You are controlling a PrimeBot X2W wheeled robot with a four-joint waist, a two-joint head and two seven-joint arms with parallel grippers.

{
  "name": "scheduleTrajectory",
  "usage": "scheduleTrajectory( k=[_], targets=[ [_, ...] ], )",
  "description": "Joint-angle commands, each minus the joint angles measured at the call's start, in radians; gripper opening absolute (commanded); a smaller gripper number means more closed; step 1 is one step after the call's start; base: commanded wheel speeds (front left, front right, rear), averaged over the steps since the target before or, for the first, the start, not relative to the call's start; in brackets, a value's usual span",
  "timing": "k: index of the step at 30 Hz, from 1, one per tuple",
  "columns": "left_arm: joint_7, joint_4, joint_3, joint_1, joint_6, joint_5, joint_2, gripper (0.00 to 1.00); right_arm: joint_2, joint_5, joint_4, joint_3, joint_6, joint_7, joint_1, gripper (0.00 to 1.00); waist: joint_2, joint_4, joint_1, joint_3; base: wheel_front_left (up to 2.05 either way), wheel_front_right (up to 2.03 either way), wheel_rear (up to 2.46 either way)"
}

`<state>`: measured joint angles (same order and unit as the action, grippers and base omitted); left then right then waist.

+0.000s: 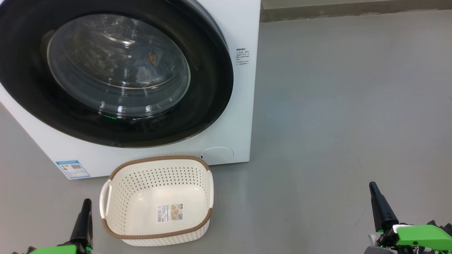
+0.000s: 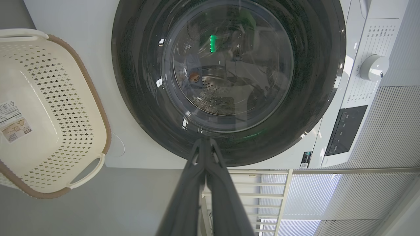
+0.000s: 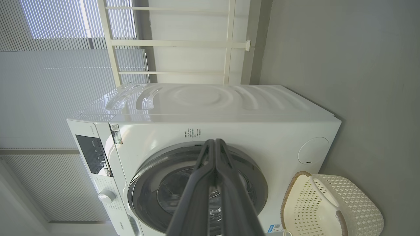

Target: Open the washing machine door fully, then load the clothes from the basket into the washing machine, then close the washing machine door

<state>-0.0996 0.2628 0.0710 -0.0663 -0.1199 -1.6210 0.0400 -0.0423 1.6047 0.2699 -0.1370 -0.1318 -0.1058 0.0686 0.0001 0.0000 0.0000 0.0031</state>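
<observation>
step: looks like the wrap-up; the washing machine door point(image 1: 118, 70) is seen shut flush against the washing machine point(image 1: 243, 106); probably only a latch check is left
how-to: if a push is needed, it's best given on the glossy black rim, not the glass bowl; slow and square, so nothing gets skidded
clothes point(image 1: 148, 58): blue cloth with an orange print is glimpsed through the glass, inside the drum
basket point(image 1: 155, 183): empty, sticker bared; just in front of the machine
left gripper point(image 1: 87, 201): fingers pressed together, nothing held; beside the basket
right gripper point(image 1: 373, 186): same, well apart
floor point(image 1: 335, 106): smooth grey, slightly shiny
room: pale blinds point(image 3: 65, 82) and a white railing point(image 3: 177, 42) behind
</observation>
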Motion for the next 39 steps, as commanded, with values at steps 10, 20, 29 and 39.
scheduleTrajectory(
  k=[10, 20, 29, 39],
  targets=[
    [-0.008, -0.018, 0.036, -0.041, -0.011, 0.007, 0.016, 0.00, -0.008, 0.003, -0.025, 0.022, 0.001, -0.008, 0.039, 0.00, -0.0001, 0.000, 0.0000, 0.000, 0.00, 0.00, 0.00],
    [-0.009, -0.018, 0.037, -0.041, -0.011, 0.008, 0.015, 0.00, -0.008, 0.003, -0.025, 0.022, 0.001, -0.008, 0.039, 0.00, -0.0001, 0.000, 0.0000, 0.000, 0.00, 0.00, 0.00],
    [-0.010, -0.018, 0.038, -0.041, -0.011, 0.008, 0.014, 0.00, -0.008, 0.003, -0.025, 0.022, 0.001, -0.008, 0.039, 0.00, -0.0001, 0.000, 0.0000, 0.000, 0.00, 0.00, 0.00],
    [-0.010, -0.018, 0.039, -0.041, -0.011, 0.009, 0.014, 0.00, -0.008, 0.003, -0.025, 0.022, 0.001, -0.008, 0.039, 0.00, -0.0001, 0.000, 0.0000, 0.000, 0.00, 0.00, 0.00]
  ],
)
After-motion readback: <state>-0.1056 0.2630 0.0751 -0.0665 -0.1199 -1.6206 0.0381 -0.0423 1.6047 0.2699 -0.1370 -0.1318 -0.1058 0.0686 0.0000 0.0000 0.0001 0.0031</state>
